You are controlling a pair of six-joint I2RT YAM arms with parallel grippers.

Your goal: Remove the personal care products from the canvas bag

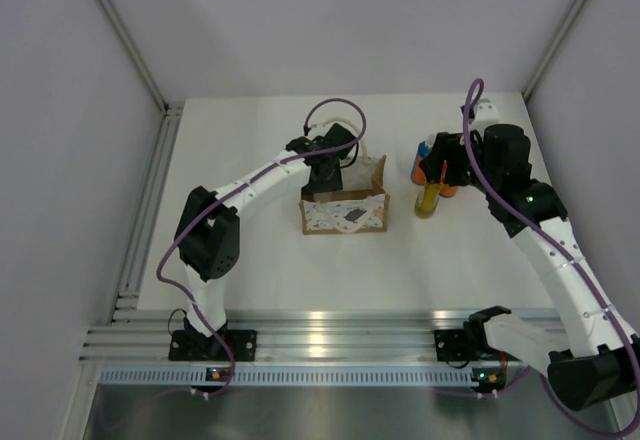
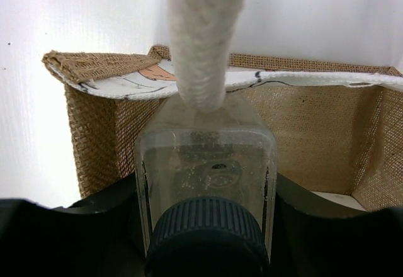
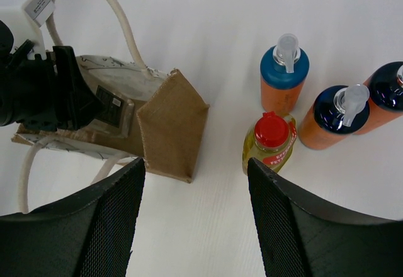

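Near edge: aluminium rail (image 1: 330, 340), with the white desk (image 1: 260, 270) beyond it. Mid-desk stands the small tan boxy canvas bag (image 1: 325, 218), upright and mouth open, with white lace-patterned trim and a small dark label (image 1: 352, 217) on its near face. The left end effector (image 1: 330, 160) is over the bag's far rim, pointing down into the mouth. In the left wrist view its fingers (image 2: 340, 217) are clamped either side of a clear square-shouldered bottle with ribbed dark grey cap (image 2: 204, 176); the cap is toward the camera and the base toward the bag's burlap inner wall. A cream looped rope handle (image 2: 201, 38) lies across the bottle's far end, touching it. Cannot tell whether the bottle's base sits below the bag's rim. Right of the bag and apart from it, four bottles stand upright on the desk in a tight cluster. The yellow bottle with red cap (image 3: 271, 141) is nearest the bag. Just behind it is the orange bottle with teal-blue cap and clear nozzle (image 3: 284, 79). Farther from the bag are an orange bottle with dark-blue cap (image 3: 334, 116) and a second orange bottle with dark-blue cap (image 3: 387, 97), partly cut off by the frame. The right end effector (image 3: 194, 167) hangs above the bag-side edge of this cluster, fingers apart, only bare desk between them. The yellow bottle shows just beside one fingertip, not gripped.
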